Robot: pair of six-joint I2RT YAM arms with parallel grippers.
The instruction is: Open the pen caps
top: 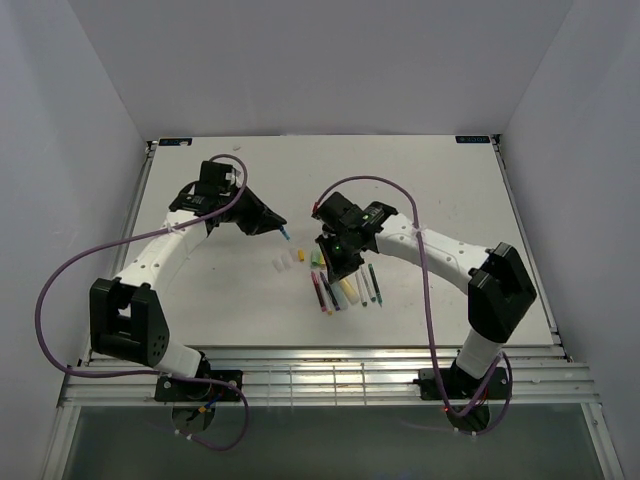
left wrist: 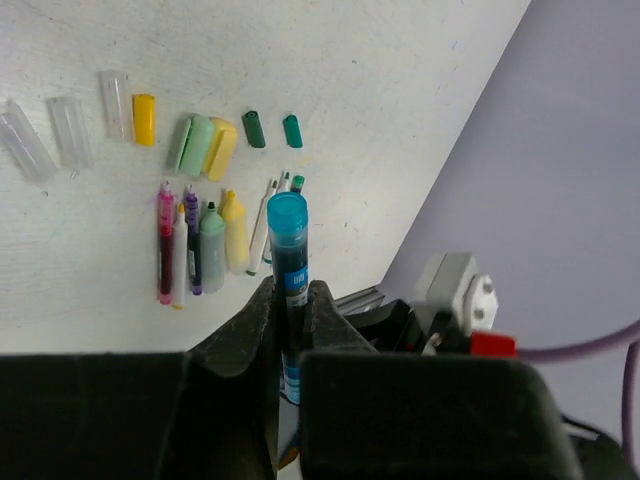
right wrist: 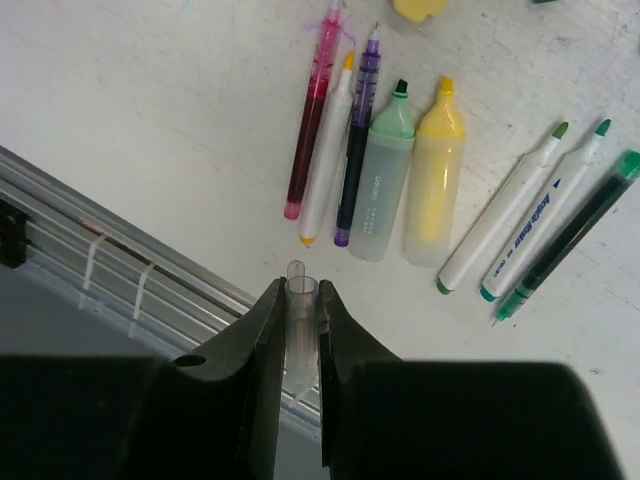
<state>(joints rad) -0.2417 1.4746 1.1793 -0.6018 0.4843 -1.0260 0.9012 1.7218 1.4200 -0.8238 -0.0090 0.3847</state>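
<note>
While your left fingers [left wrist: 252, 325] are clamped on the barrel of the blue pen [left wrist: 292, 285], its own blue end sticks out past them and its clear cap is already off. Your right fingers [right wrist: 262, 335] are pinched together on a clear cap [right wrist: 297, 295], which stands upright between them with its open mouth showing.

From the top view, you have the left fingers above the white surface [top: 420, 180], just left of the pen cluster, and the right ones over the cluster itself.

Loose caps lie in a rough line on the surface. Three clear caps [left wrist: 70, 130] are at one end, followed by a small yellow cap [left wrist: 145, 118]. Next come a pale green cap [left wrist: 193, 145] and a wide yellow cap [left wrist: 220, 148], which touch each other. Two dark green caps [left wrist: 254, 128] are at the other end.

Beside that line, the uncapped pens lie roughly parallel with their tips bare:
- the pink pen [right wrist: 310, 120]
- a thin yellow-tipped pen [right wrist: 330, 150]
- the purple pen [right wrist: 357, 130]
- the green highlighter [right wrist: 385, 170]
- the yellow highlighter [right wrist: 437, 175]
- two white markers [right wrist: 500, 210]
- a dark green pen [right wrist: 572, 228]
</note>
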